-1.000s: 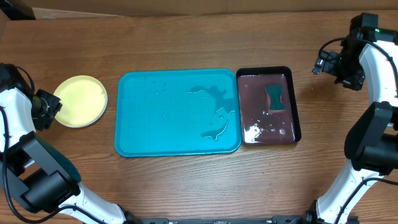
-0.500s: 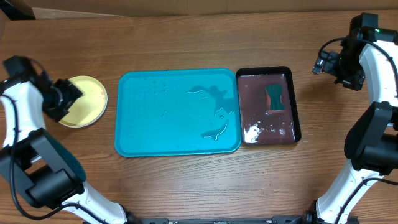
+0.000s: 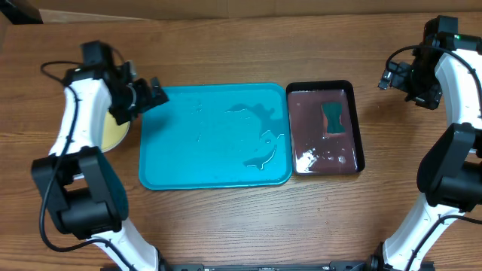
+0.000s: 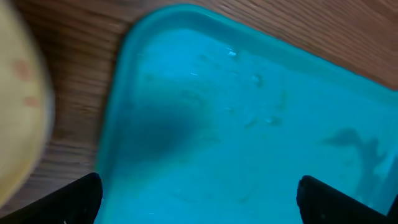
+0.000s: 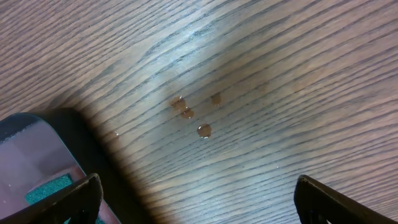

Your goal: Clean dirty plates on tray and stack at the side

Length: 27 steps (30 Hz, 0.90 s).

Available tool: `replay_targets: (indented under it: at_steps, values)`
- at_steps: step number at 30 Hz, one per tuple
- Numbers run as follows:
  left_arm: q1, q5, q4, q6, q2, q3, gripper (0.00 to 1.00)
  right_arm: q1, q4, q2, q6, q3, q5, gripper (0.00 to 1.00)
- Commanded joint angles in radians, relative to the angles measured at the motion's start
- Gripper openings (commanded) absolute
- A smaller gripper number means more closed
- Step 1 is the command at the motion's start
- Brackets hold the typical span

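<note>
The left gripper [image 3: 154, 92] hangs over the turquoise tray [image 3: 188, 162] at its 10 o'clock corner, just inside the raised rim. In the left wrist view its fingers [image 4: 81, 198] are spread wide, with nothing between them but the tray floor. The yellow-green plate [image 3: 113, 135] lies on the wooden table [image 3: 226, 53] at 9 o'clock of the tray, just beside the rim. From overhead the left arm covers most of it, leaving a sliver on show. The wrist view catches its blurred edge with a couple of faint reddish spots, and a narrow strip of bare wood between plate and tray corner. Whether other plates lie under it cannot be told. The tray floor carries shallow puddles [image 3: 260, 147], gathered toward 3 o'clock. The black tray [image 3: 358, 128] sits rim against rim at the turquoise tray's 3 o'clock side. It holds murky water and a teal sponge [image 3: 333, 119] toward its 12 o'clock end. The right gripper [image 3: 386, 78] hovers above bare wood at 2 o'clock of the black tray, well apart from the turquoise tray. Its fingers [image 5: 79, 198] are likewise parted and hold nothing. Beneath it lie a few brownish droplets [image 5: 193, 115], and the black tray's corner shows at 8 o'clock in the right wrist view. Open wood runs along the 12 o'clock and 6 o'clock sides of both trays.
</note>
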Motion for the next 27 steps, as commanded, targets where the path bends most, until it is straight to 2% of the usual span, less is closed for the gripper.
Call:
replay_targets:
  at_steps: [1, 9, 27]
  values:
    - [-0.056, 0.01, 0.001, 0.027, -0.013, -0.006, 1.0, -0.004, 0.004, -0.021, 0.008, 0.014, -0.001, 1.0]
    - [-0.122, 0.005, 0.001, 0.027, -0.013, -0.006, 1.0, -0.004, 0.004, -0.021, 0.008, 0.014, -0.001, 1.0]
    - [-0.124, 0.005, 0.001, 0.027, -0.013, -0.006, 1.0, 0.023, 0.014, -0.021, 0.008, 0.01, -0.001, 1.0]
